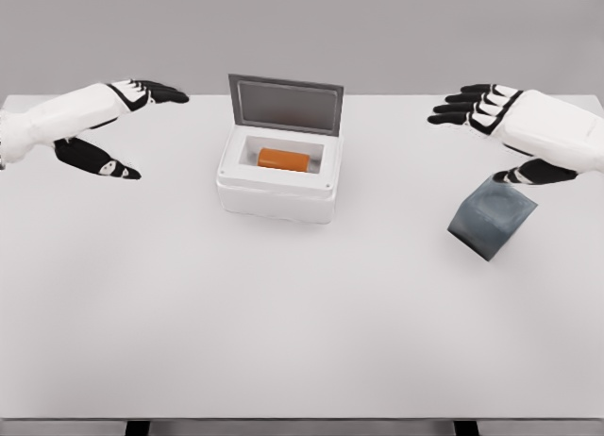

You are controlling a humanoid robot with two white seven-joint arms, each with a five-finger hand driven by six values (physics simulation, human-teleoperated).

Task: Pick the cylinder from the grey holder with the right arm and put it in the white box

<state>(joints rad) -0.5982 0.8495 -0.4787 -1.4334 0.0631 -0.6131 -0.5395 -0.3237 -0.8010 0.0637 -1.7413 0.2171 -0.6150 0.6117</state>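
Cylinder (284, 159), orange and smooth, lies on its side inside the box (276, 185) at the upper middle of the frame, so the placing looks done. It seems rigid, light and somewhat slick, with a matte rounded wall; it would likely be best held across its middle, fingers on opposite sides, since it could roll if nudged at an end. The box is white, glossy plastic with rounded corners and a grey-lined lid standing open behind it. The holder (492, 220), a dark grey translucent block, sits tilted at the right of the frame and looks empty. The right robot hand (483, 110) hovers above it, fingers spread, holding nothing. The left robot hand (123, 125) hangs open at the upper left. The table (283, 313) is plain matte white.
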